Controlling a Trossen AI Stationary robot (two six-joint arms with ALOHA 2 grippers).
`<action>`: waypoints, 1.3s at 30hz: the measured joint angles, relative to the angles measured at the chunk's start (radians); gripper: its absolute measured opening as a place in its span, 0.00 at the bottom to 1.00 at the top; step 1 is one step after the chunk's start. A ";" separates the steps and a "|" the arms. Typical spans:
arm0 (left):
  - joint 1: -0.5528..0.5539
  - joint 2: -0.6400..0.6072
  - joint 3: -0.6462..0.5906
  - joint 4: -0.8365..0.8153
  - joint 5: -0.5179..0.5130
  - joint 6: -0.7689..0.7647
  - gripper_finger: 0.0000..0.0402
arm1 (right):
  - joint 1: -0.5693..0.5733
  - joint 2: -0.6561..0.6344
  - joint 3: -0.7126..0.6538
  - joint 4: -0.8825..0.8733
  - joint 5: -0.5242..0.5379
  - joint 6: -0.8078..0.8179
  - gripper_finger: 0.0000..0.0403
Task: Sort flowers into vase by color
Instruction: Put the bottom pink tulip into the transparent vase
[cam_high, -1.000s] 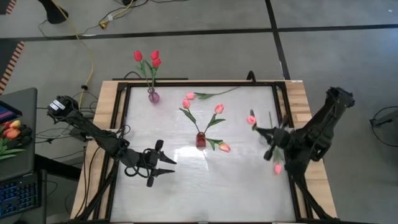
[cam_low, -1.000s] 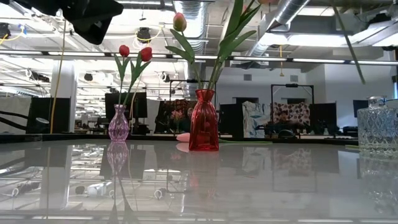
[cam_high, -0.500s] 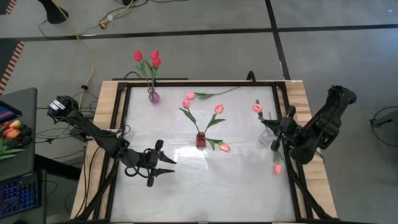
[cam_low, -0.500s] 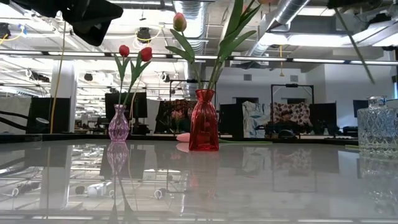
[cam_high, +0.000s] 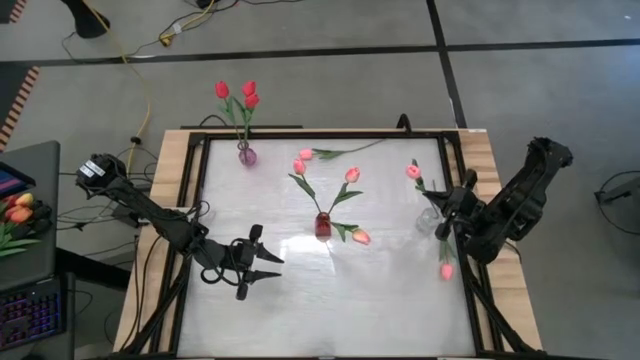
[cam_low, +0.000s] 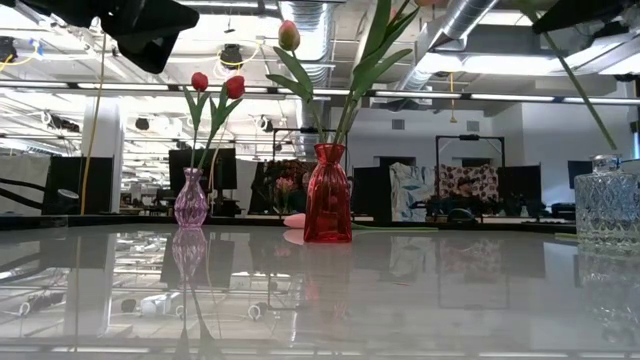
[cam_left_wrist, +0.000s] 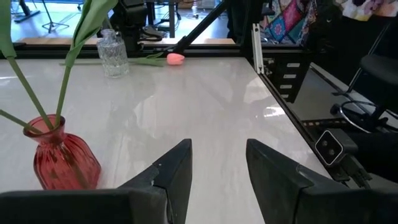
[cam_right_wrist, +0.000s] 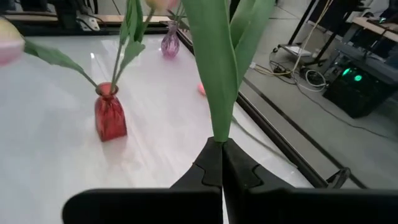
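Note:
My right gripper is shut on a pink tulip above the clear glass vase at the table's right. The tulip's stem slants down to the vase's mouth; whether its end is inside I cannot tell. A red vase in the middle holds pink and orange-pink tulips. A purple vase at the far left holds red tulips. Loose pink tulips lie at the far edge and the right edge. My left gripper stands open over the near left. My right gripper pinches the tulip between its two fingers at the foot of its green leaves. The fingers lie across the stem, coming from the table's right and slanting a little down. The tulip is lifted, tilted, its head toward the far left; the stem below the fingers is hidden.
A black frame runs around the white tabletop. A side table with a keyboard and a bunch of orange-red tulips stands left of the table. The near half of the tabletop holds nothing.
My right gripper has carried the pink tulip toward the table's right and far edges, still shut on it. The stem has swung rightward and its lower end has come down to the clear vase's mouth.

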 joint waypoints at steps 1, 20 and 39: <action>0.000 0.000 0.000 0.002 0.000 0.000 0.35 | 0.000 -0.003 -0.013 0.000 0.007 0.010 0.05; 0.000 0.000 0.000 0.003 -0.001 -0.002 0.35 | 0.000 -0.057 -0.133 0.002 0.034 0.119 0.06; 0.000 0.000 0.000 0.003 0.029 -0.019 0.35 | 0.000 -0.057 -0.132 -0.015 -0.035 0.228 0.12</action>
